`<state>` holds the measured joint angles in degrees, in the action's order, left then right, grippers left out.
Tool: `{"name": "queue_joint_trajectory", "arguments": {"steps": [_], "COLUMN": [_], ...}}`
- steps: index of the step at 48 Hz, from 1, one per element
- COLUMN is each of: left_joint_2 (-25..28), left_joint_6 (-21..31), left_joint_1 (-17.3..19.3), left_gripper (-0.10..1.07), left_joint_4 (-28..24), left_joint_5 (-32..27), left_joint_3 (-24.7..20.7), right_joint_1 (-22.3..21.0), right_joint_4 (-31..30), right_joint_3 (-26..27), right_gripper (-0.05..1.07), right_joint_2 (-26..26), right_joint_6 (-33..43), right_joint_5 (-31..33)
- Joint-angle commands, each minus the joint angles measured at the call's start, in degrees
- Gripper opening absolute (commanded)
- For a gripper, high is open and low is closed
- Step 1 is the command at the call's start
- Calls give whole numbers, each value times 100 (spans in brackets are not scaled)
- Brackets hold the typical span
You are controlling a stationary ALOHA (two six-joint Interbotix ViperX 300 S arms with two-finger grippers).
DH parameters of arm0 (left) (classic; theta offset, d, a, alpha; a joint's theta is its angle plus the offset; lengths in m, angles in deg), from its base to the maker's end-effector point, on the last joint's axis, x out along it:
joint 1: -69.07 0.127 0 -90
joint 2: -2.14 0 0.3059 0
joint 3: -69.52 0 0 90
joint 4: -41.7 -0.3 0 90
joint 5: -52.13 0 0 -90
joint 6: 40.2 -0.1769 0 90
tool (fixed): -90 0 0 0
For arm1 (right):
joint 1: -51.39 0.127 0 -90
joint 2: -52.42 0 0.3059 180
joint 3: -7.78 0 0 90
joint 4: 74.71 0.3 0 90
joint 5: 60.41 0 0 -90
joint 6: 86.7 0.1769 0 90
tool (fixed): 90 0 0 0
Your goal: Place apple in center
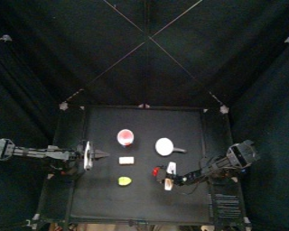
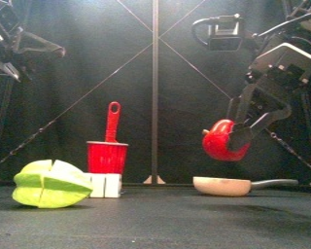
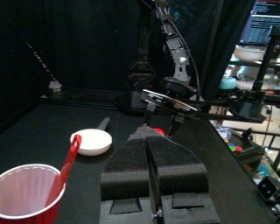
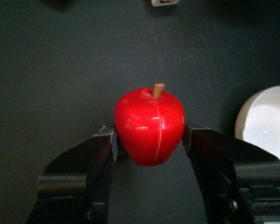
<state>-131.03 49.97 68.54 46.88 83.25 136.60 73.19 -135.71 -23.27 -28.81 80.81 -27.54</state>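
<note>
While the right gripper (image 4: pixel 150 153) hangs above the table (image 1: pixel 105 189), its 2 jaws are clamped on the apple (image 4: pixel 152 125), 1 jaw on each flank, stem up in the right wrist view. Front view shows the apple (image 2: pixel 222 142) lifted clear of the tabletop, held in the right gripper (image 2: pixel 233 136), in front of the flat white dish (image 2: pixel 224 185). From above, the apple (image 1: pixel 172 169) sits toward the front-right of the table, on the near side of the white dish (image 1: pixel 168 145) and just beside it, off the center (image 1: pixel 140 153).

Left gripper (image 3: pixel 150 149) has its 2 jaws pressed together, nothing between them; that arm rests at the left edge of the table, well apart from the white dish.

Other items relative to the white dish: red cup with a white rim (image 1: pixel 126 137) to its left, small white block (image 1: pixel 126 161) to its front-left, yellow-green lump (image 1: pixel 124 180) further front-left. Red cup (image 2: pixel 108 156) with a red stick (image 2: pixel 113 121) standing in it is left of the dish in the front view, white block (image 2: pixel 108 185) in front of it, yellow-green lump (image 2: pixel 51 184) nearest the camera.
</note>
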Motion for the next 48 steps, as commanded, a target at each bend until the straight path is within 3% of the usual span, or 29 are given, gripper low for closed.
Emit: {"name": "queue_joint_trajectory", "arguments": {"steps": [1, 18, 48], "left_joint_2": [35, 35, 35], "left_joint_6": [9, 0, 0], "left_joint_1": [9, 9, 18], "left_gripper": [0, 0, 0], "left_joint_4": [0, 0, 0], "left_joint_5": [53, 53, 53], "left_joint_3": [-70, -53, -53], "right_joint_1": [-79, -255, -475], "right_joint_4": [9, -132, -229], "right_joint_3": [281, 738, 1037], "right_gripper": [72, 72, 73], "right_joint_2": [79, 835, 1213], "right_joint_6": [-114, -141, -167], "right_joint_5": [-9, 18, -62]}}
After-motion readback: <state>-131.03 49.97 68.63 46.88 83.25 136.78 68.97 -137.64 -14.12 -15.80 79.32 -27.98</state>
